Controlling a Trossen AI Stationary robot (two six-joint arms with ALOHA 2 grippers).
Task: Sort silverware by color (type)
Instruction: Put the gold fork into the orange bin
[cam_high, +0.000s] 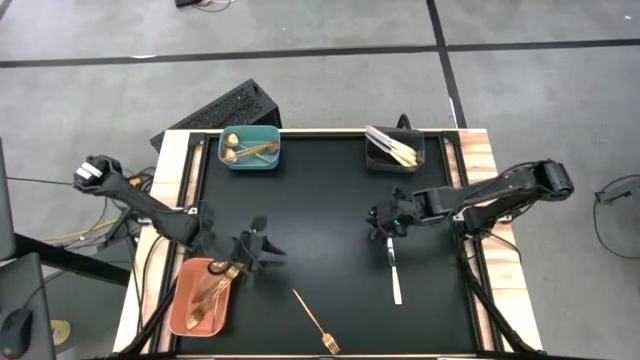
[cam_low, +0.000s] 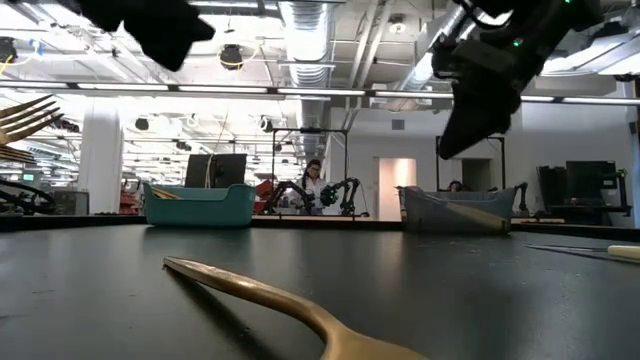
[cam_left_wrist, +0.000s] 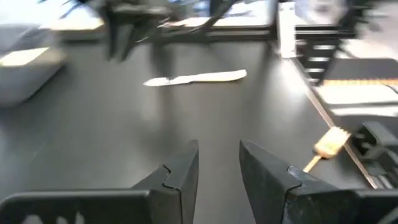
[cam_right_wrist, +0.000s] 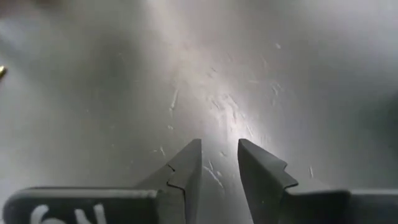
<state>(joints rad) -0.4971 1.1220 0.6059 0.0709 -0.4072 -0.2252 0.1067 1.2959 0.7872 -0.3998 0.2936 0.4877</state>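
A white knife (cam_high: 395, 277) lies flat on the black mat (cam_high: 320, 200), right of centre; it also shows in the left wrist view (cam_left_wrist: 196, 78). A gold fork (cam_high: 316, 321) lies near the front edge, and is the close object in the low view (cam_low: 280, 300). My left gripper (cam_high: 268, 248) hangs open above the mat beside the salmon tray (cam_high: 180, 315), nothing between its fingers (cam_left_wrist: 219, 144). My right gripper (cam_high: 378, 222) hangs open above bare mat just beyond the knife's far end, also empty (cam_right_wrist: 219, 142).
The salmon tray at the front left holds gold forks (cam_high: 212, 290). A teal bin (cam_high: 250, 160) at the back left holds gold spoons. A dark bin (cam_high: 395, 160) at the back right holds white knives. Wooden table edges (cam_high: 485, 200) frame the mat.
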